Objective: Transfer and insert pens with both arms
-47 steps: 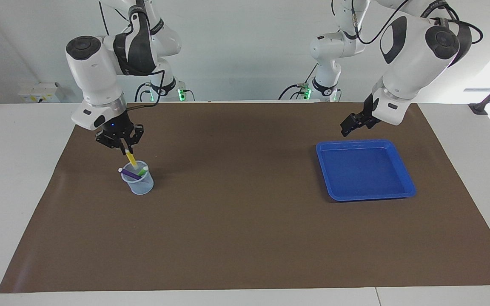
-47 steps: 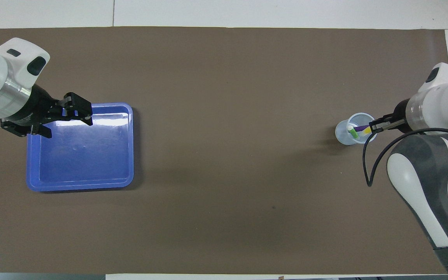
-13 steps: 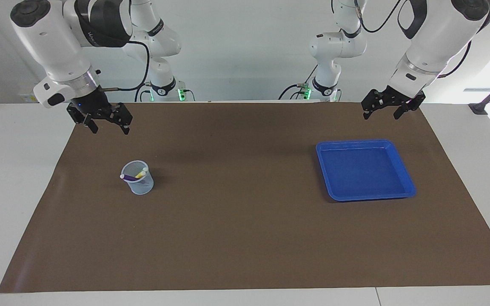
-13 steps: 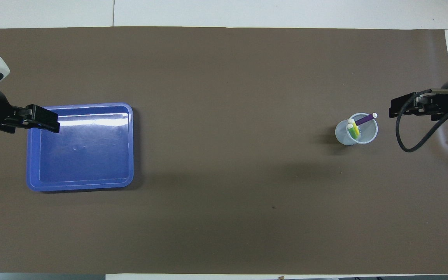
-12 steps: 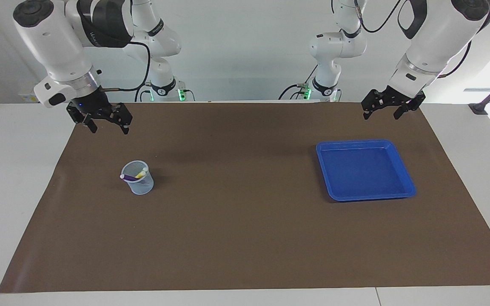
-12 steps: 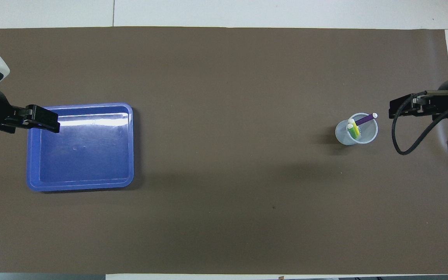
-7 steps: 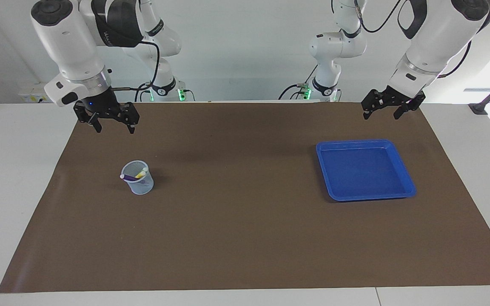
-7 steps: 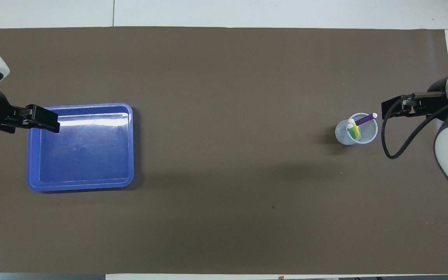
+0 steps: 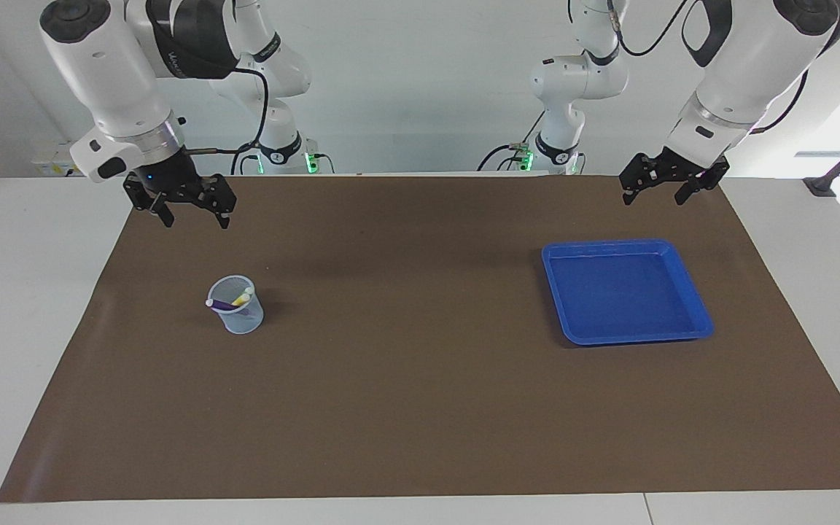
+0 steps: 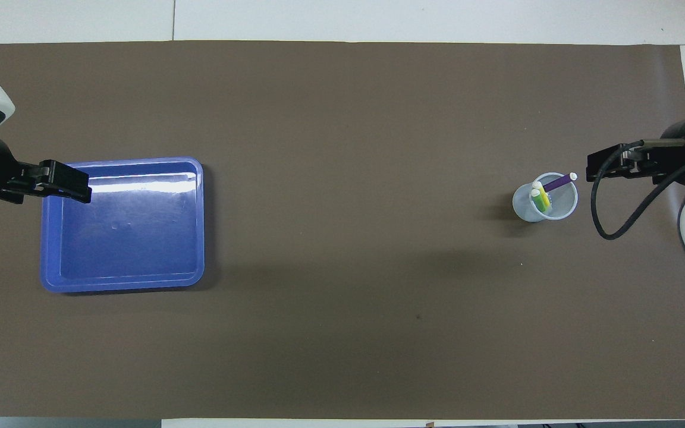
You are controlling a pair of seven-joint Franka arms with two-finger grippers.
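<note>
**Now: all three pens in the cup, both tools released and raised**

Currently the three pens stand together in a pale translucent cup [image 9: 236,305], in the left half of the facing view, on the brown mat [image 9: 420,408] that covers the white bench [image 9: 19,292]. The purple pen [image 9: 222,302] leans with its whitish tip over the cup's rim. The yellow pen [image 9: 242,297] lies beside it. The green pen [image 10: 536,201] shows clearly only in the overhead view, touching the yellow one inside the cup.

The right tool [image 9: 190,211] hangs in the upper left of the facing view, over the mat's edge toward the robots, well apart from the cup. Its fingers are spread and it grasps nothing. In the overhead view the same tool [image 10: 604,165] appears at the right edge of the frame, near the cup's rim but not over it.

The left tool [image 9: 664,186] hangs in the upper right of the facing view, over the mat's robot-side edge, above and clear of the blue tray [image 9: 697,310]. Its fingers are spread, nothing between them. In the overhead view it [image 10: 63,181] overlaps the tray's corner at the left of the frame.

The tray sits flat on the mat, right of centre in the facing view, well apart from the cup.
</note>
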